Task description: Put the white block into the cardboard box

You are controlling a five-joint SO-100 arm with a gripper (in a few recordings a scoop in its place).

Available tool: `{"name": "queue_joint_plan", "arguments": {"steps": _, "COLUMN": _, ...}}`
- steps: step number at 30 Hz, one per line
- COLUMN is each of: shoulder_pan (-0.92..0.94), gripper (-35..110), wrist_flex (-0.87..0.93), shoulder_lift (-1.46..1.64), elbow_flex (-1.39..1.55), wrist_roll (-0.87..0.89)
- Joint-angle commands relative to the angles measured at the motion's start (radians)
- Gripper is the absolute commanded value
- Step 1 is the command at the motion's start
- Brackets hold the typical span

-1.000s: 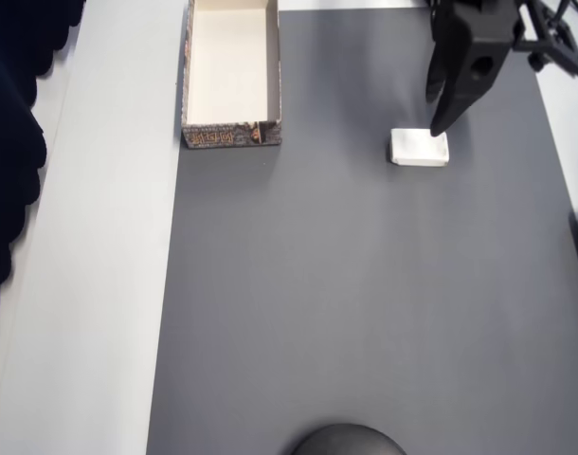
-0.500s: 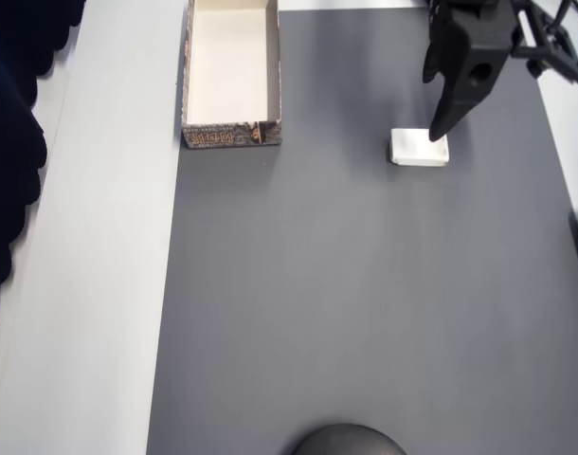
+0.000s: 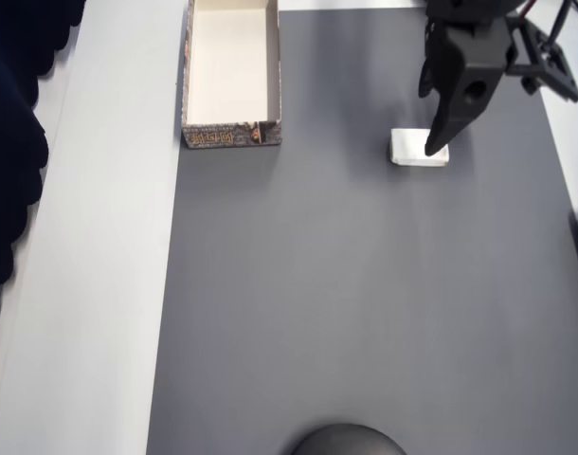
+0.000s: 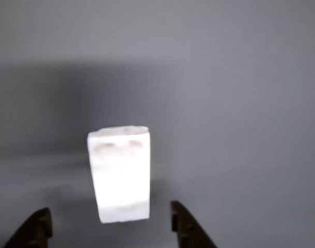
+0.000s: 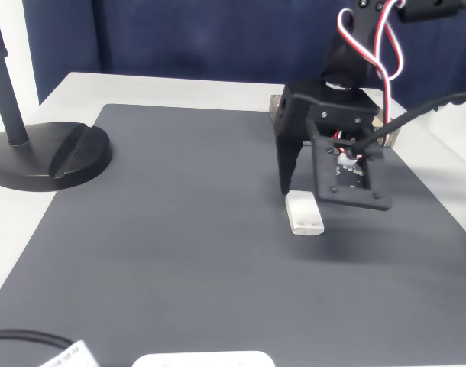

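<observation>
1. White block [image 3: 414, 149] lies flat on the dark grey mat [image 3: 365, 303], at about 1 o'clock in the overhead view.
2. Black gripper [image 3: 437, 144] sits over the block's right part; fingers are spread apart, holding nothing.
3. Wrist view: block [image 4: 120, 173] lies between the two fingertips [image 4: 184, 222], touching neither.
4. Cardboard box [image 3: 231, 136] sits at 11 o'clock, well apart from the block, cream inside.
5. Black lamp base [image 5: 46, 157] stands at 9 o'clock in the fixed view.

The cardboard box [image 3: 231, 74] runs off the overhead view's 12 o'clock edge. There a gripper [image 3: 439, 142] finger covers part of the white block [image 3: 412, 149]. The wrist view blurs the block, its fingertips [image 4: 184, 223] cut at 6 o'clock.
</observation>
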Motion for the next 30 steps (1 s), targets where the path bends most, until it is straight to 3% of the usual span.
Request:
{"name": "queue_joint_plan", "arguments": {"steps": 1, "shoulder_pan": -0.002, "gripper": 34, "wrist_flex": -0.011, "shoulder_lift": -0.002, "elbow_flex": -0.064, "wrist_roll": -0.009}}
{"name": "queue_joint_plan", "arguments": {"steps": 30, "shoulder_pan": 0.04, "gripper": 34, "wrist_flex": -0.035, "shoulder_lift": -0.1, "elbow_flex": -0.081, "wrist_roll": 0.051}}
